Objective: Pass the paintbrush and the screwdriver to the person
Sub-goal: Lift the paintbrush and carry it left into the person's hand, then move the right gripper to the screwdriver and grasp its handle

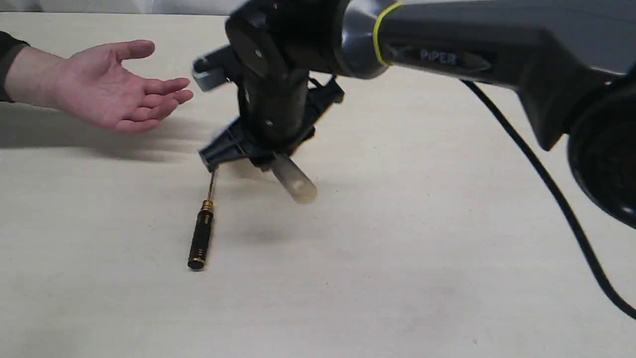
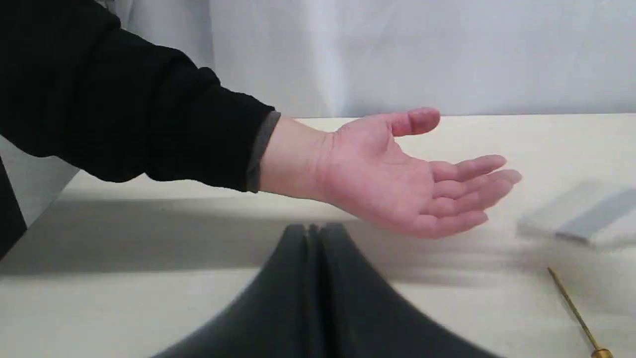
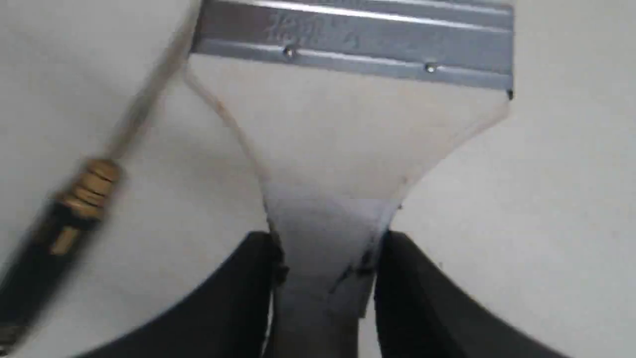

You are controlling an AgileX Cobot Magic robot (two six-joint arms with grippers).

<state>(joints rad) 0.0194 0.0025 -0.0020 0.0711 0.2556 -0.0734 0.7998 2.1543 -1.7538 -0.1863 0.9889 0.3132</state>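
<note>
The paintbrush (image 1: 296, 185) is held by its light wooden handle in my right gripper (image 1: 266, 158), which is shut on it near mid-table. Its silver ferrule (image 3: 353, 42) lies beyond my right gripper (image 3: 325, 258) in the right wrist view. The brush also appears blurred as a grey band (image 2: 589, 215). The screwdriver (image 1: 200, 233), black-handled with gold rings, lies on the table just in front of that gripper, with its shaft (image 2: 571, 306) in the left wrist view. The person's hand (image 1: 112, 87) waits palm up at the far left. My left gripper (image 2: 314, 233) is shut and empty, well short of the hand (image 2: 397, 184).
The right arm (image 1: 447, 54) spans the upper right of the exterior view, and its black cable (image 1: 561, 199) trails across the pale table (image 1: 397, 278). The person's dark sleeve (image 2: 124, 109) fills the left wrist view's upper left. A white backdrop stands behind the table.
</note>
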